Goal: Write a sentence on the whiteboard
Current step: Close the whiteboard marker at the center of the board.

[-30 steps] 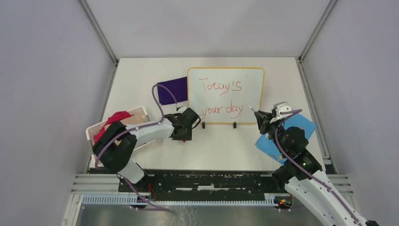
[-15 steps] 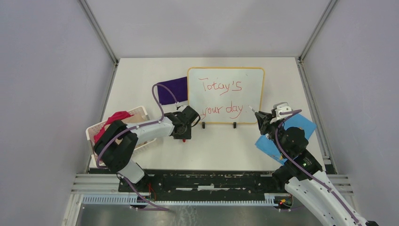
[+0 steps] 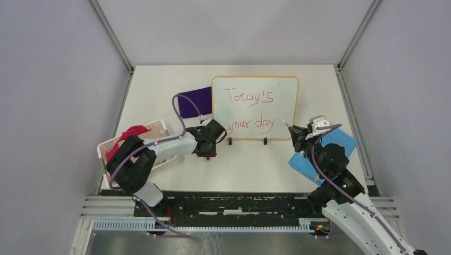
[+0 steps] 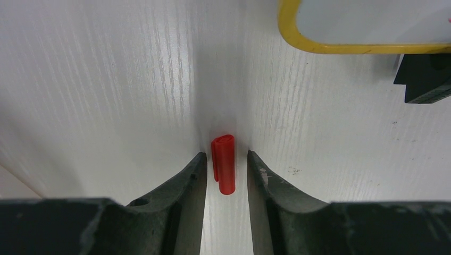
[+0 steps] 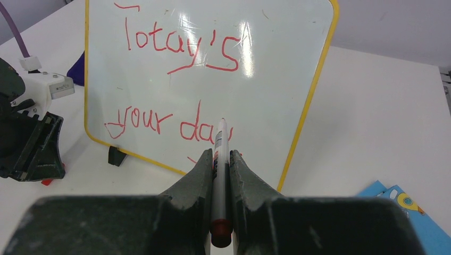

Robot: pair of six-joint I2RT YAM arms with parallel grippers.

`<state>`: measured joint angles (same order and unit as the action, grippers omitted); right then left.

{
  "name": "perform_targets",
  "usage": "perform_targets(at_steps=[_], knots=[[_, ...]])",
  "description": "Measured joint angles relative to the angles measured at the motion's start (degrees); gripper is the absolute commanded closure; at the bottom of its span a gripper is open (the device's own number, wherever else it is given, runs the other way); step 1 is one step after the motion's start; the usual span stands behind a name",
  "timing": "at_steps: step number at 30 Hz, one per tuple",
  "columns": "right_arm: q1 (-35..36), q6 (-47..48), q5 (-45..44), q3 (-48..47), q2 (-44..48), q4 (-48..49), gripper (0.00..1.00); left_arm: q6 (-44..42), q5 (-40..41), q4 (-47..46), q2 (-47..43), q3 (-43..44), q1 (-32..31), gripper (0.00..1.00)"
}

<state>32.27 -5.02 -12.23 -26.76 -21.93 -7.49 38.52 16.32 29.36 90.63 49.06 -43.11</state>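
Right tool (image 5: pixel 221 158) is clamped shut on a grey marker (image 5: pixel 220 141), fingers pressed against the barrel with the writing tip pointing up at the whiteboard (image 3: pixel 287 103). The board stands tilted on its two black feet toward the far middle of the surface (image 3: pixel 159 85). The sentence (image 5: pixel 181 45), in red, reads "Totay's" above "your day". From above, the tip sits just right of the last word by the board's lower right corner (whether it touches the board, I cannot tell).

Over the last second this tool and its marker have hardly shifted. The change is on the other side. The left tool (image 4: pixel 225 155) has eased a little toward the far edge and now hangs low over a red cap (image 4: pixel 224 164) lying on the surface just left of the board's feet. Its jaws are open only slightly wider than the cap, one on each side, with a thin gap to each, so it holds nothing.

I read this as the writing being done, or all but done, since both lines look complete. With the pen idle and the left tool settling around the cap, the work seems to be turning to picking up the cap, probably to close the marker.
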Motion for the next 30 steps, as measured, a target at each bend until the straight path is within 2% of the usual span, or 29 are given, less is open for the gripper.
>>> perform_targets(at_steps=[19,24,30], knots=[[0.0,0.3,-0.4,0.0,0.3,-0.4,1.00,-0.5,0.1,-1.1,0.1,-0.2,0.0,0.66],[0.0,0.4,-0.5,0.0,0.3,-0.4,1.00,-0.5,0.1,-1.2,0.0,-0.3,0.0,0.59],[0.0,0.4,-0.5,0.0,0.2,-0.4,1.00,-0.5,0.2,-1.2,-0.2,-0.4,0.0,0.58]])
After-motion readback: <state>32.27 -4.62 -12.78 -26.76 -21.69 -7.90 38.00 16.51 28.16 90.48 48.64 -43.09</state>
